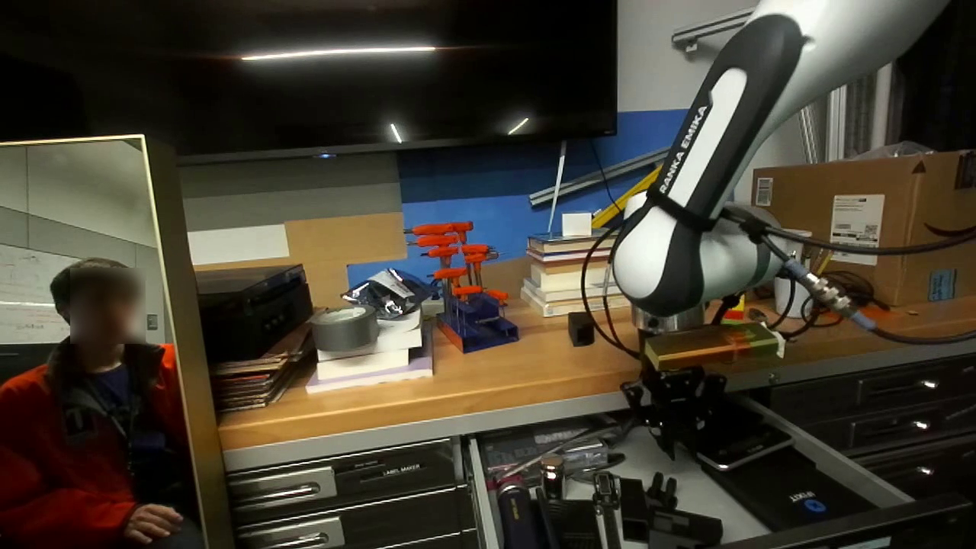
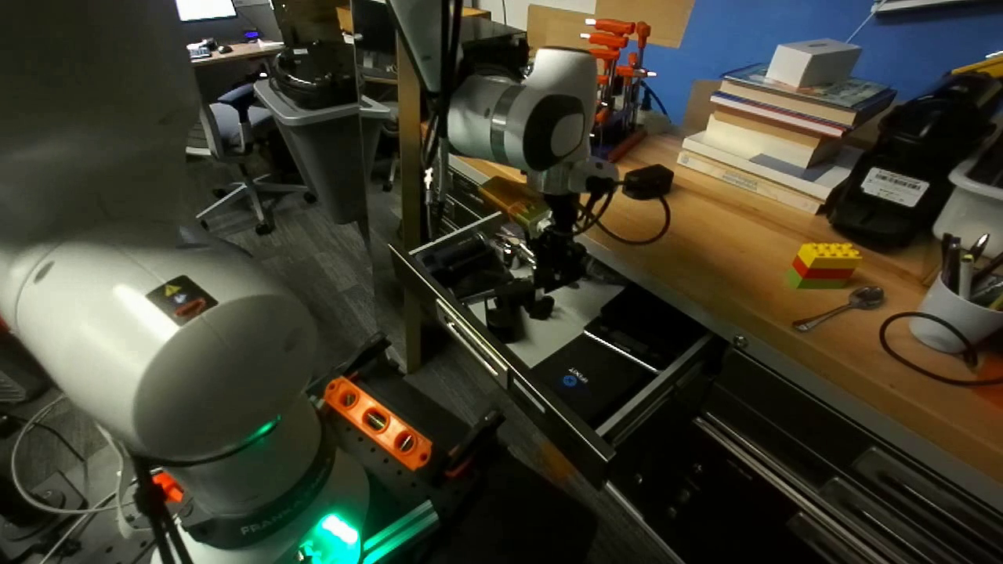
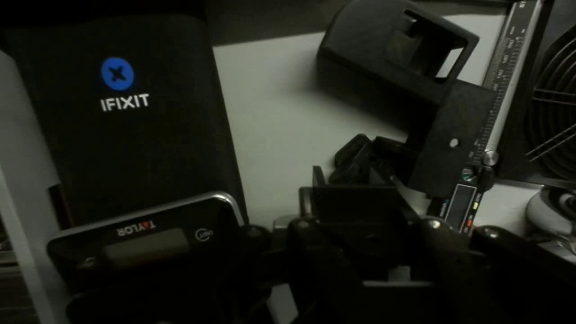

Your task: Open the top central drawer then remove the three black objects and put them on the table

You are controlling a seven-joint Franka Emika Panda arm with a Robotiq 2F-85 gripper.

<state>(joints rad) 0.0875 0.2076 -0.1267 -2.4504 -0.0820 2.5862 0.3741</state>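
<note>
Top ctr drawer (image 2: 501, 368) is open; step in hand is prob getting a black obj out, which one of the 3 idk. Pincer (image 3: 357, 198) clenched, looks to be on a black piece (image 3: 355, 206) that fills the gap btw the fingertips; too dark to make out its shape. Rel to pincer, wrist view: pronged black bit (image 3: 354, 150) at 12 o'clock, just beside (can't tell if joined); hollow black housing (image 3: 373, 54) at ~1 o'clock; flat black plate (image 3: 450, 121) w/ hole at ~2, can't tell if separate from housing. Those lie in the drawer.

Tips: do a short straight-up test lift 1st; if pronged bit snags or piece slips, set down & regrip deeper. Mind calipers (image 3: 461, 207) at ~3 o'clock, Taylor scale (image 3: 148, 245) at ~8-9. No sideways move til piece clears drawer walls + front edge of surface (image 1: 499, 377). Then go for bare wood at ~9 o'clock of pincer in an exterior view, i.e. 6 o'clock of hex-key rack (image 1: 484, 319). Lower to contact, release slow, back off vertically so it doesn't tip.
</note>
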